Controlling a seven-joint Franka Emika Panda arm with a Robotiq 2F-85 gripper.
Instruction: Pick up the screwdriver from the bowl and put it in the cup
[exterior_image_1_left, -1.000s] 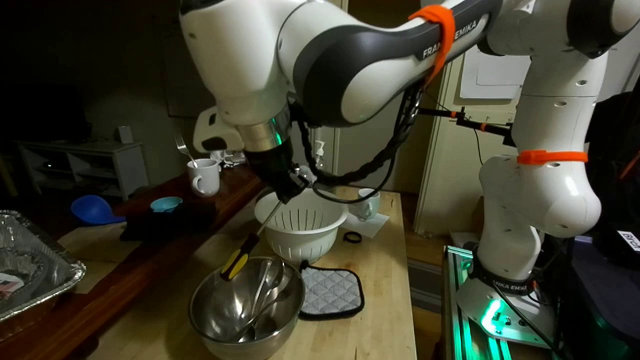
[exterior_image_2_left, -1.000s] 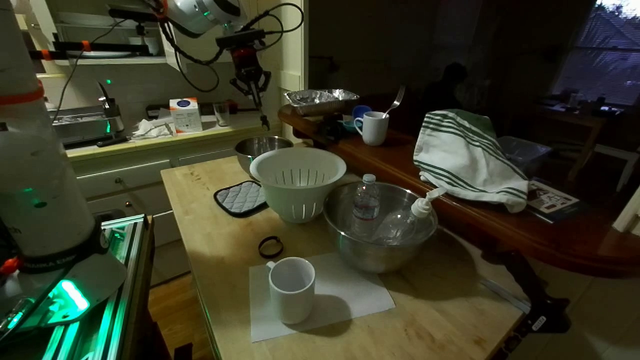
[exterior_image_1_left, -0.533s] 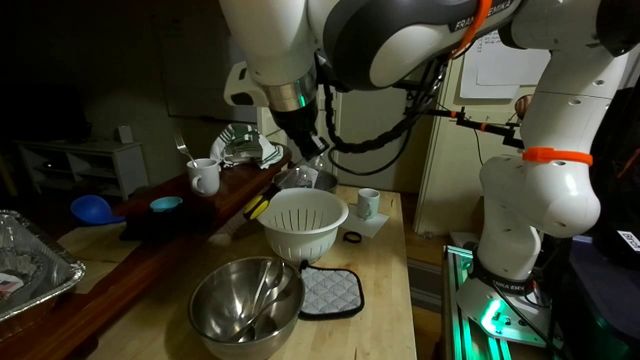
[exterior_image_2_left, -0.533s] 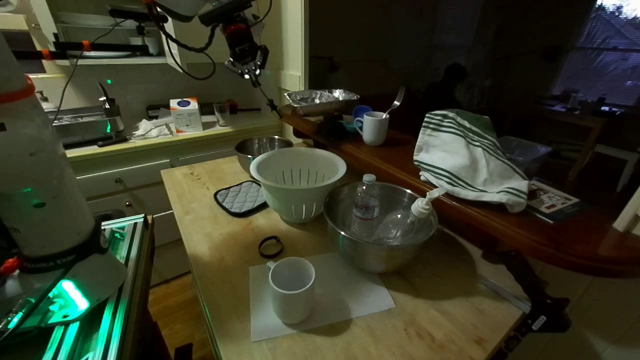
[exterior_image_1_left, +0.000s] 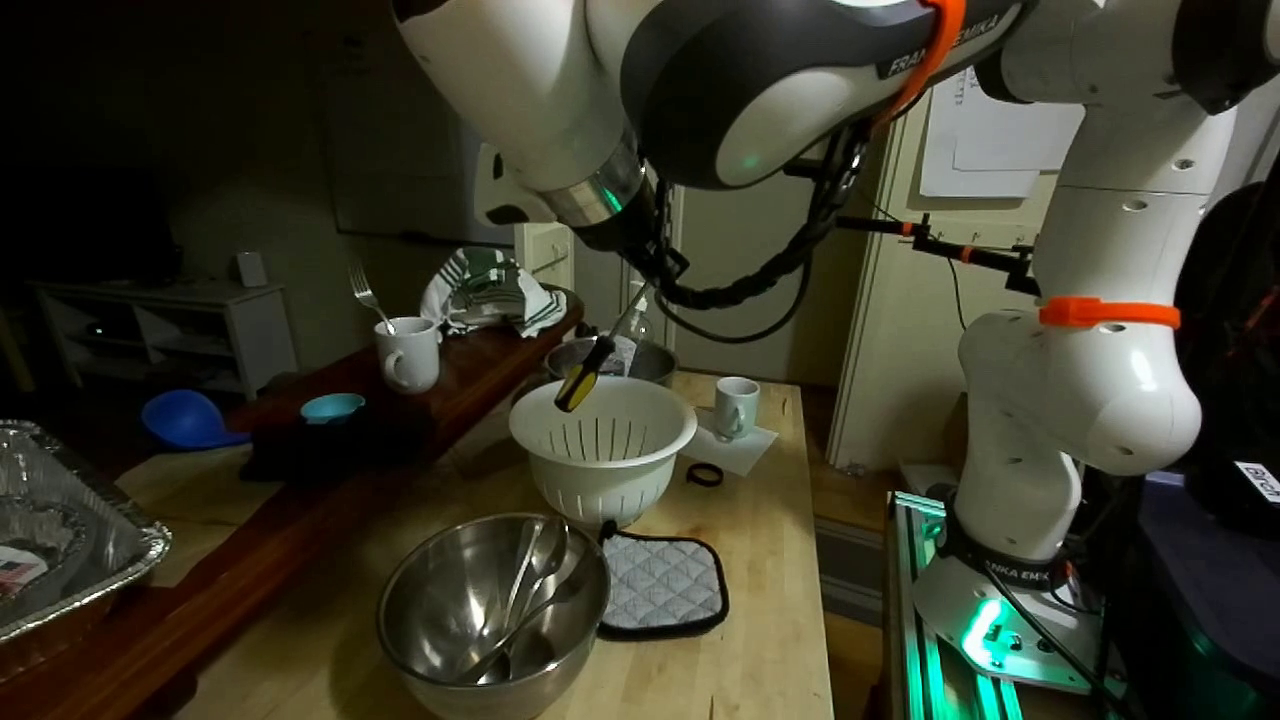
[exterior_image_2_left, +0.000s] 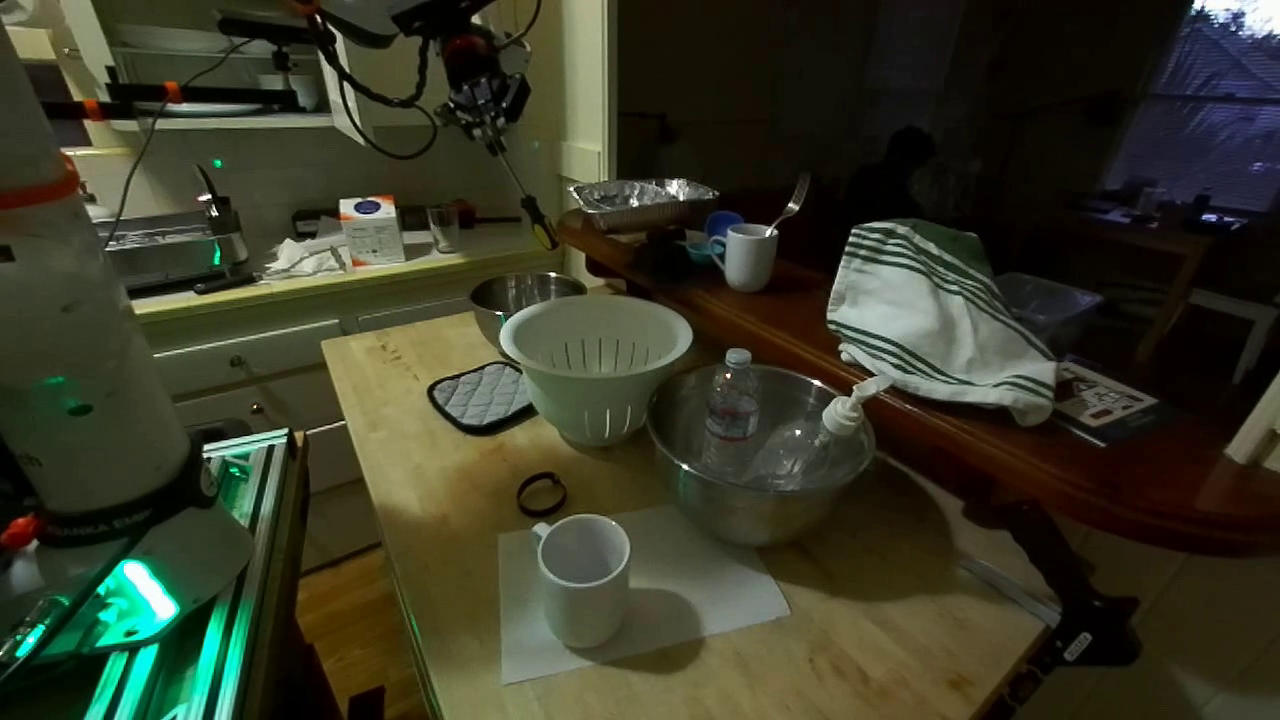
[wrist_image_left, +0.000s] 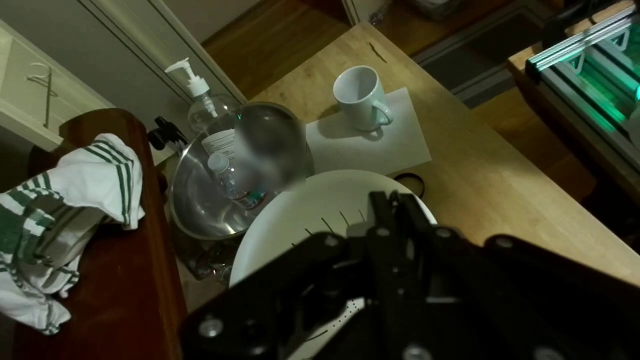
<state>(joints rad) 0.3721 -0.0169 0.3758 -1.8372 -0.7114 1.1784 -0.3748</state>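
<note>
My gripper (exterior_image_2_left: 492, 145) is shut on the thin shaft of the screwdriver (exterior_image_2_left: 538, 222), high above the table. The yellow-and-black handle hangs down at a slant, in an exterior view (exterior_image_1_left: 584, 374) in front of the white colander. In the wrist view the fingertips (wrist_image_left: 394, 200) are over the colander and the screwdriver is mostly hidden. The steel bowl (exterior_image_1_left: 420, 640) with several spoons stands near the table's end; it also shows behind the colander (exterior_image_2_left: 495, 310). The white cup (exterior_image_2_left: 585, 590) stands upright on white paper, well apart from the gripper, and shows in the wrist view (wrist_image_left: 357, 97).
The white colander (exterior_image_2_left: 600, 400) stands mid-table beside a second steel bowl (exterior_image_2_left: 755, 510) holding a water bottle and a pump bottle. A grey pot holder (exterior_image_2_left: 482, 396) and a black ring (exterior_image_2_left: 541, 494) lie near. A mug with a fork (exterior_image_2_left: 749, 258) stands on the brown ledge.
My gripper has carried the screwdriver from above the spoon-filled bowl up and back toward the colander. In the last half second the handle has swung to a steeper hang.
</note>
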